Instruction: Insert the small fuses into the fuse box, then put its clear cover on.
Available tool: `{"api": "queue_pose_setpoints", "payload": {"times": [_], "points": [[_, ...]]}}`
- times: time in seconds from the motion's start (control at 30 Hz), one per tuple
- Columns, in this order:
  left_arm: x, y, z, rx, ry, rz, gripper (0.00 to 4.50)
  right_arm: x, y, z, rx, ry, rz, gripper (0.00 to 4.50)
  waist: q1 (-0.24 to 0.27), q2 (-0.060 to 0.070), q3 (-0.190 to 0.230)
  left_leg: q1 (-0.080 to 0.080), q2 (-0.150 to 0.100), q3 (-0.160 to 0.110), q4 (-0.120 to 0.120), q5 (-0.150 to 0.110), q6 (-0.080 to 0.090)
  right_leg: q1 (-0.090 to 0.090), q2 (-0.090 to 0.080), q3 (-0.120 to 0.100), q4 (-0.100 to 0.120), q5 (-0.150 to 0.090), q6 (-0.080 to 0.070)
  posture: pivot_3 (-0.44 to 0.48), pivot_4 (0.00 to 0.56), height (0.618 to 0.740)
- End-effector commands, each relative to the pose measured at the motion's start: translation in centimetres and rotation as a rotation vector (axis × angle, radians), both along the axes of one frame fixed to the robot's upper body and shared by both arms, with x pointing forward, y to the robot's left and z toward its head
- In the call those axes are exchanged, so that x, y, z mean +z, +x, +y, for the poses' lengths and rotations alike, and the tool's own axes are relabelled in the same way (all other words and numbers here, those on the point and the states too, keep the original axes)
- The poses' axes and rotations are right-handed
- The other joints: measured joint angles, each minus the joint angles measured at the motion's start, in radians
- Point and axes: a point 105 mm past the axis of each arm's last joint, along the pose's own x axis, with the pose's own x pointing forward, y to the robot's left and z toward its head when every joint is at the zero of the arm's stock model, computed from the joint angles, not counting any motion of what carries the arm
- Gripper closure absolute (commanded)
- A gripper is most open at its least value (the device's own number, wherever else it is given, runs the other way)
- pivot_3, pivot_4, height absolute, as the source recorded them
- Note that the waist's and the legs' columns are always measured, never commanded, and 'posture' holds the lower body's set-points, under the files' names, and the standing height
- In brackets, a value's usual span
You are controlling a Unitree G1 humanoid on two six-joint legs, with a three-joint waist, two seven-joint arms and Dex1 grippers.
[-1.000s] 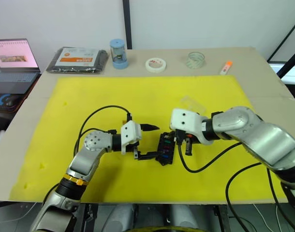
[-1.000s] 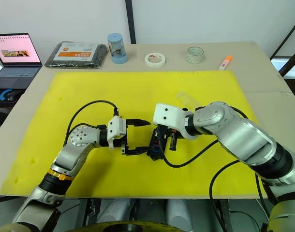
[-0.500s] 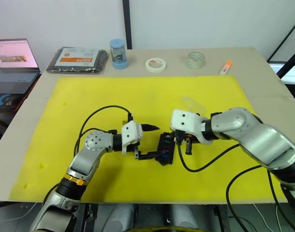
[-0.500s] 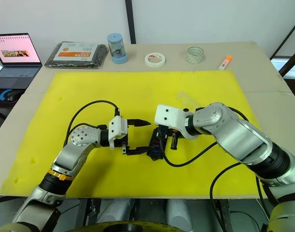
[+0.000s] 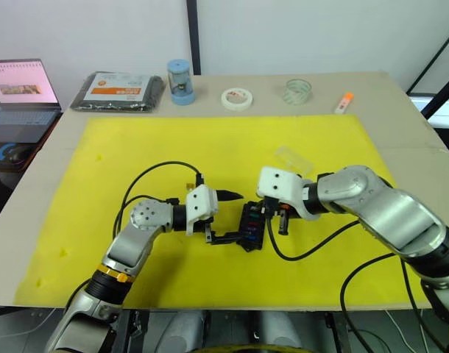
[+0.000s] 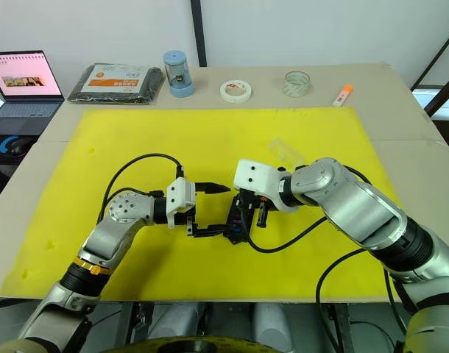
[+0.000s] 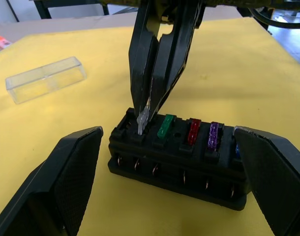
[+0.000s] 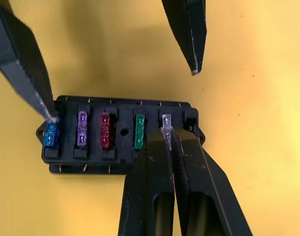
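Right wrist view: the right hand (image 8: 165,132) pinches a clear grey fuse (image 8: 166,122) over an end slot of the fuse box (image 8: 121,132), beside the green fuse (image 8: 138,132). The left hand (image 7: 167,184) is spread wide around the box on the yellow surface (image 5: 136,147). The clear cover (image 7: 45,79) lies nearby.

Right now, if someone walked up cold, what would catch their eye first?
The black fuse box in the middle of the yellow mat, with blue, purple, red and green fuses seated in a row. The right tool is shut on a pale clear fuse at the end slot beside the green one, while the left tool stands open either side of the box. The clear cover lies apart on the mat.
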Motion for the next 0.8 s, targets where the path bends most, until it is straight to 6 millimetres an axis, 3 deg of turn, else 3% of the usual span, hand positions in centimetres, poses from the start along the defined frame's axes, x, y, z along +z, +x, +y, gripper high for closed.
{"api": "queue_pose_setpoints", "payload": {"times": [0.03, 0.8], "points": [[1.1, -0.1, -0.2, -0.012, -0.014, -0.048, 0.04, 0.6, 0.2, 0.0, -0.002, 0.010, -0.027, 4.50, 0.000, 0.000, 0.000, 0.000, 0.000, 0.000, 0.000, 0.000, 0.000, 0.000, 0.000, 0.000, 0.000, 0.000, 0.000, 0.000, 0.150, 0.740], [0.7, 0.2, -0.2, 0.016, -0.013, -0.056, 0.04, -1.6, 0.5, -0.7, 0.038, -0.082, 0.023, 4.50, -0.001, 0.000, 0.000, 0.002, 0.000, 0.000, 0.000, 0.000, 0.000, 0.002, 0.000, 0.000, 0.000, 0.000, 0.000, 0.000, 0.150, 0.740]]}}
